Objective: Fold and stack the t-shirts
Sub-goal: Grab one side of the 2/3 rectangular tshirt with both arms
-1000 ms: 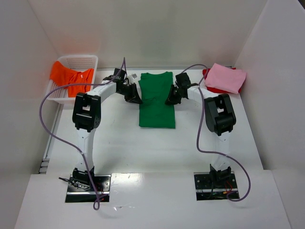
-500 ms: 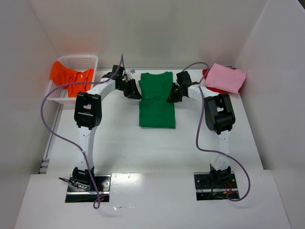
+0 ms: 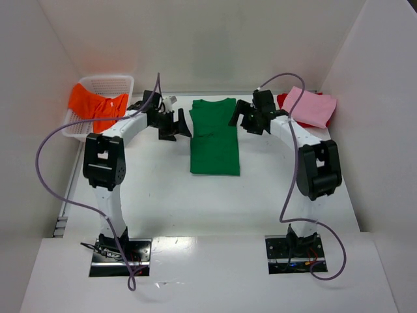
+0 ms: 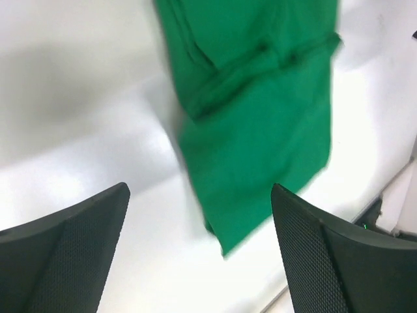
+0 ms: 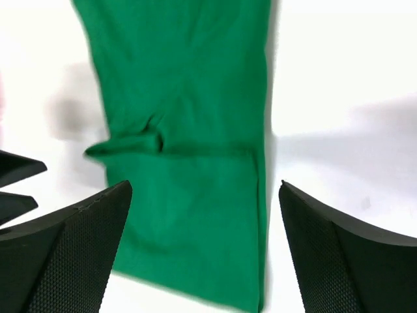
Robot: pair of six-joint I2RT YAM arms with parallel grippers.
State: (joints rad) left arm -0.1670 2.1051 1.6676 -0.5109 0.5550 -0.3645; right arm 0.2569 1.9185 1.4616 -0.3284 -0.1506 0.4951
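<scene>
A bright green t-shirt (image 3: 214, 135) lies flat in the middle of the table, its sleeves folded in so it forms a narrow strip. My left gripper (image 3: 178, 124) hovers just off its left edge near the collar end, open and empty; in the left wrist view the green cloth (image 4: 260, 111) lies between and beyond the spread fingers (image 4: 65, 254). My right gripper (image 3: 240, 120) hangs open by the shirt's right edge, and its wrist view looks down on the green shirt (image 5: 189, 163). An orange t-shirt (image 3: 98, 107) drapes over the basket. A pink t-shirt (image 3: 311, 106) lies folded on a red one (image 3: 285, 99).
The white mesh basket (image 3: 107, 83) stands at the back left corner. White walls close in the table on the left, back and right. Purple cables loop from both arms over the table.
Both grippers were shut at the green shirt's side edges and have now opened and let go. Both have pulled slightly outward and back, and the arms' elbows have swung outward.
</scene>
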